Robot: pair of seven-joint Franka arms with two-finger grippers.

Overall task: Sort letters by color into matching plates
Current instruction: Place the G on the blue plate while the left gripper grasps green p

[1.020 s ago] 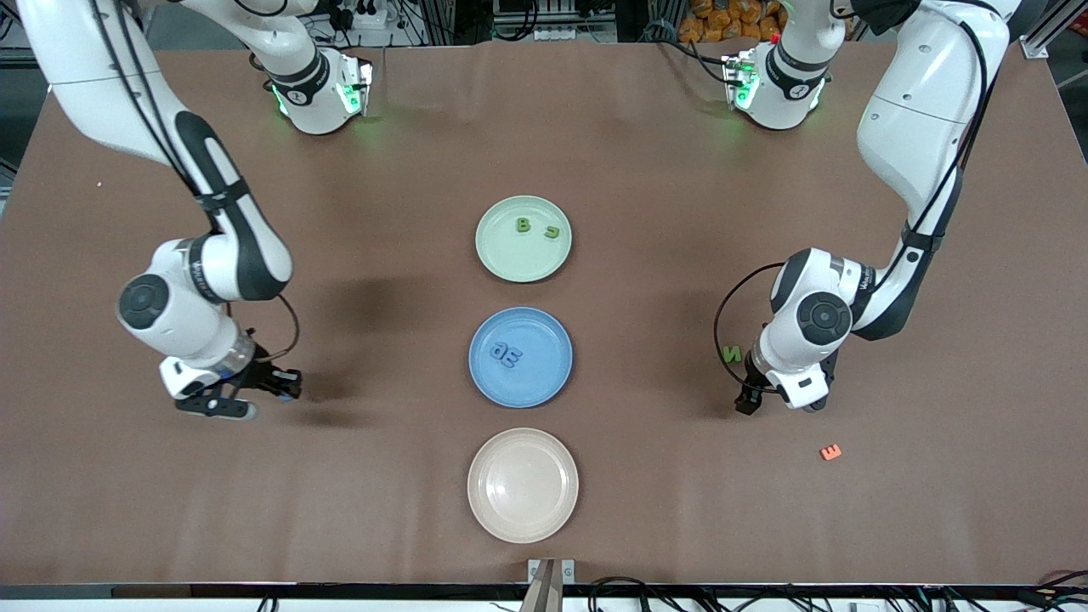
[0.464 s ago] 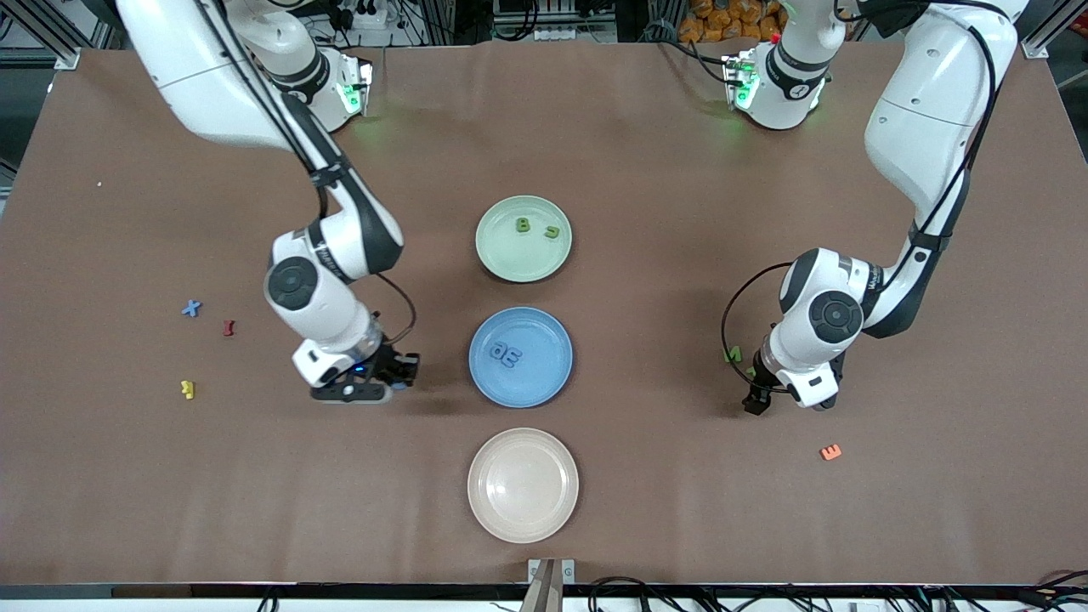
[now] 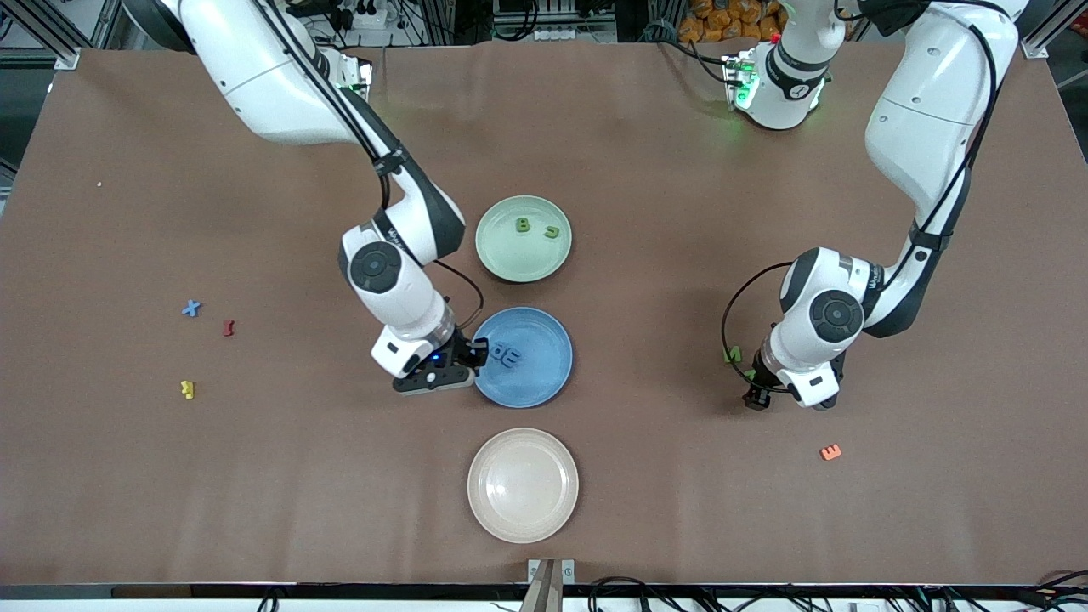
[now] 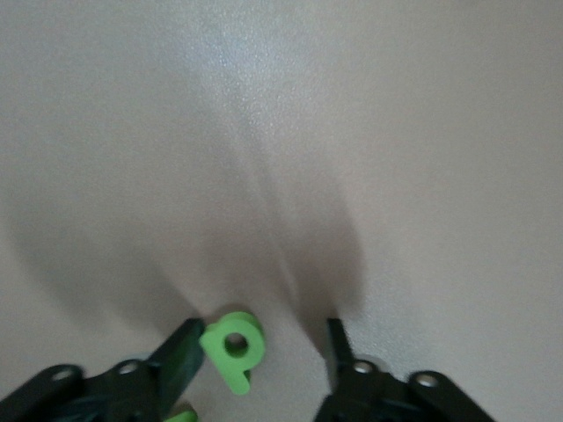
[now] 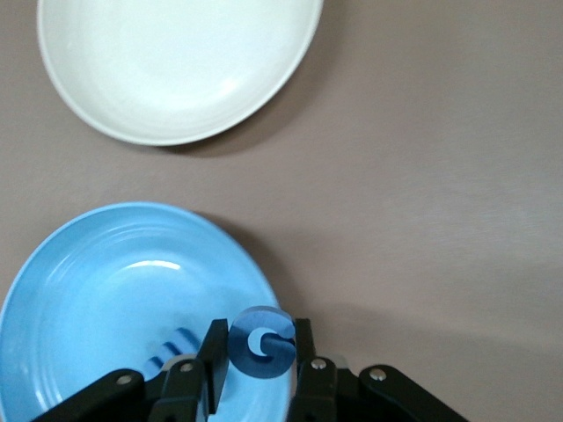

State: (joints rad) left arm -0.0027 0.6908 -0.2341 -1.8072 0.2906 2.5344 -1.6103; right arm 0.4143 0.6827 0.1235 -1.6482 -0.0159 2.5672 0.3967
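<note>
Right gripper (image 5: pixel 255 352) pinches blue G (image 5: pixel 261 341) over blue plate (image 3: pixel 544 374)
Left gripper (image 4: pixel 264 352) is low at the table, fingers spread around green P (image 4: pixel 234 348), near green N (image 3: pixel 732 354)

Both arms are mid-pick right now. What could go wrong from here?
1. The right gripper holds the blue G over the edge of the blue plate; released now, it might land on the rim and roll off.
2. The left gripper is open around the green P, which sits against one finger; closing could push it aside or pinch it crooked.
3. A green N lies beside that gripper and may get nudged.
</note>
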